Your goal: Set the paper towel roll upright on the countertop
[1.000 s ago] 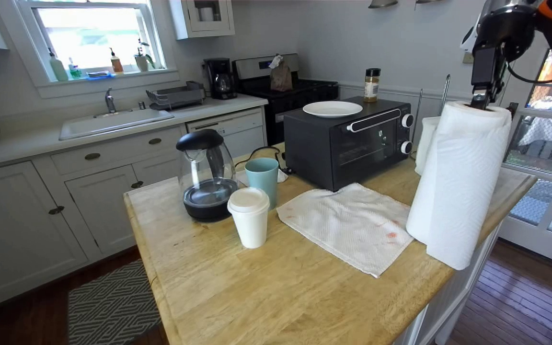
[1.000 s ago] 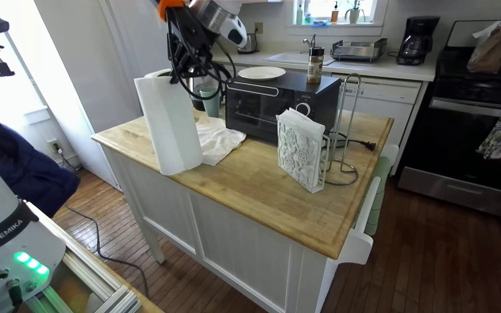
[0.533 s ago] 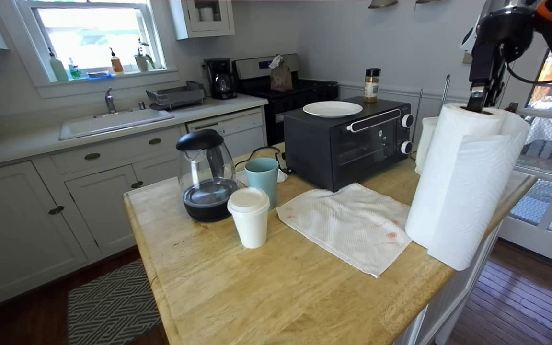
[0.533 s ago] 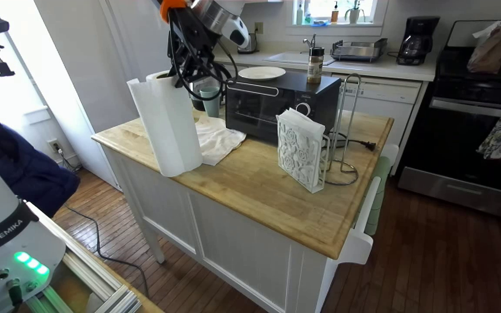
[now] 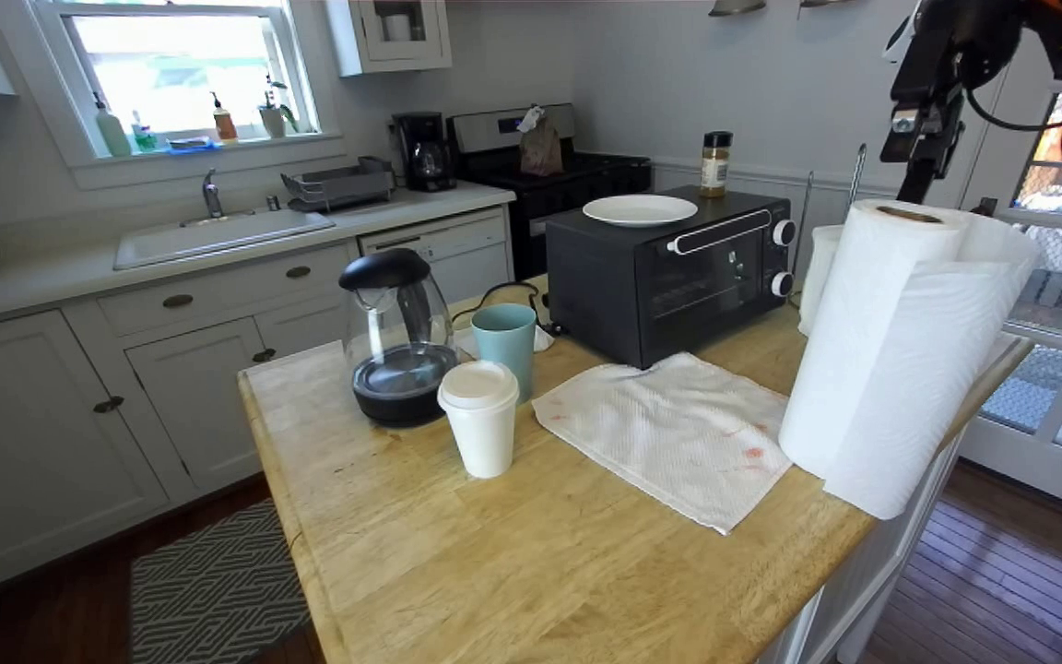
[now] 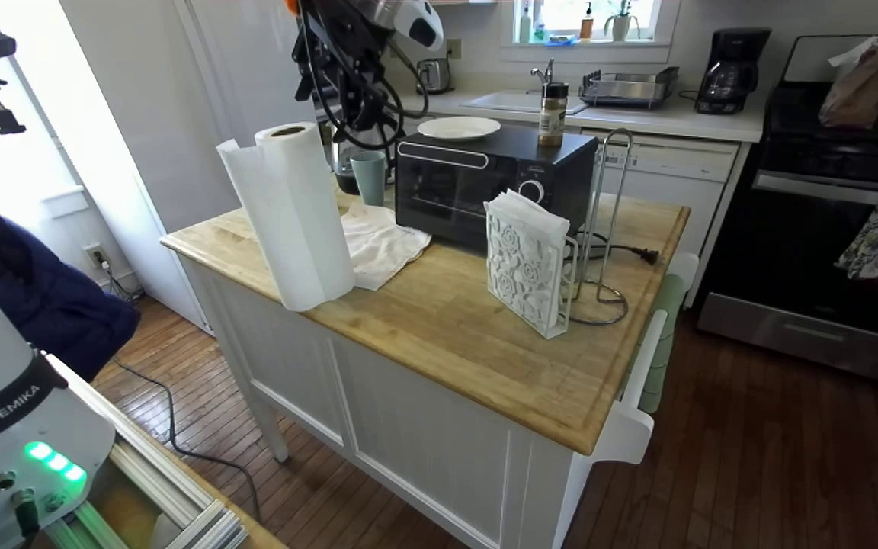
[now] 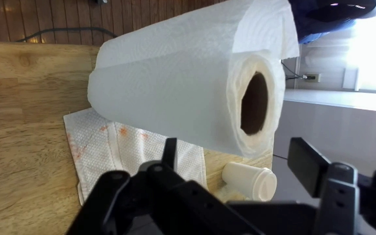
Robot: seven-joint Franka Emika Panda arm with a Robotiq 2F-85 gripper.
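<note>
The white paper towel roll stands on end at the long edge of the wooden countertop. Its top leans outward in both exterior views; I cannot tell how much of that is lens slant. A loose sheet flares from its side, and its hollow core shows with nothing inside. My gripper is open beside the roll's top end, its fingers apart with nothing held between them. In an exterior view, the gripper hangs apart from the roll, toward the oven side.
A stained white paper sheet lies against the roll's foot. Nearby are a white lidded cup, a teal cup, a glass kettle and a black toaster oven. A napkin holder and wire stand occupy the far end.
My gripper has opened, left the roll's core and moved up and away toward the oven side. The roll stays standing, its top shifted slightly outward, and its loose sheet has flared out.
</note>
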